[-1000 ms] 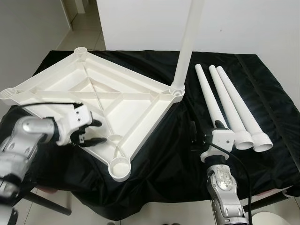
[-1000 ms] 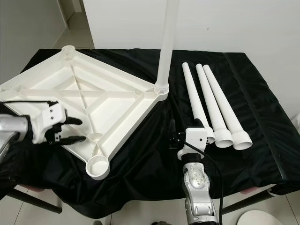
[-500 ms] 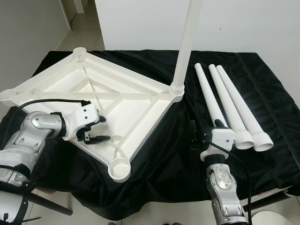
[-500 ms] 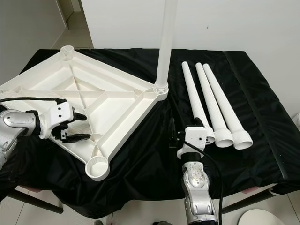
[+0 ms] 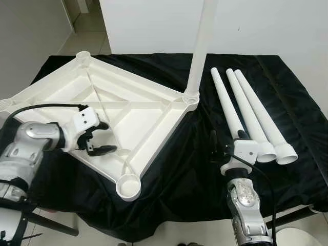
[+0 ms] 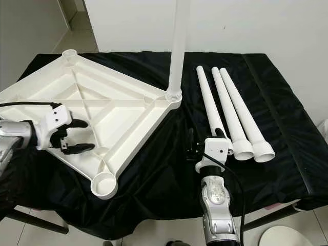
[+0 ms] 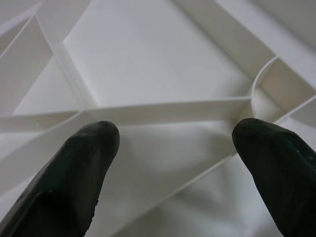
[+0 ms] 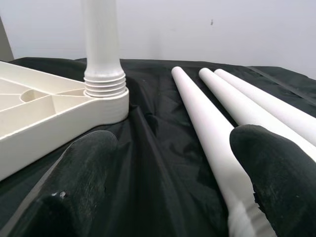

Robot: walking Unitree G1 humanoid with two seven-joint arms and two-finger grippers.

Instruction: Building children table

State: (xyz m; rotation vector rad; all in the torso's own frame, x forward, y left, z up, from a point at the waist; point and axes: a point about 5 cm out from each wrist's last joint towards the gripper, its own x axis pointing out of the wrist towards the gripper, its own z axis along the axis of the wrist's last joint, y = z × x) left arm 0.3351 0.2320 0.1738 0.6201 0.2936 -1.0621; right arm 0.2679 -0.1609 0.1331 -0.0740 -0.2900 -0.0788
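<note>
We see an upturned white tabletop [image 5: 128,110] lying on a black cloth [image 5: 174,169], one leg fitted and three lying loose.

The tabletop rests underside up, its ribs showing, on the cloth's left half. One white leg [image 5: 201,48] stands upright, screwed into the corner socket toward the middle of the cloth. Three loose legs [image 5: 251,115] lie side by side to the right, the left one a little apart. Our left gripper [image 5: 99,138] hovers over the tabletop's near edge, its black fingers [image 7: 74,168] spread apart above a rib, pinching nothing. Our right gripper [image 5: 219,147] sits low on the cloth just beside the nearest loose leg, fingers [image 8: 84,168] spread wide and empty.
</note>
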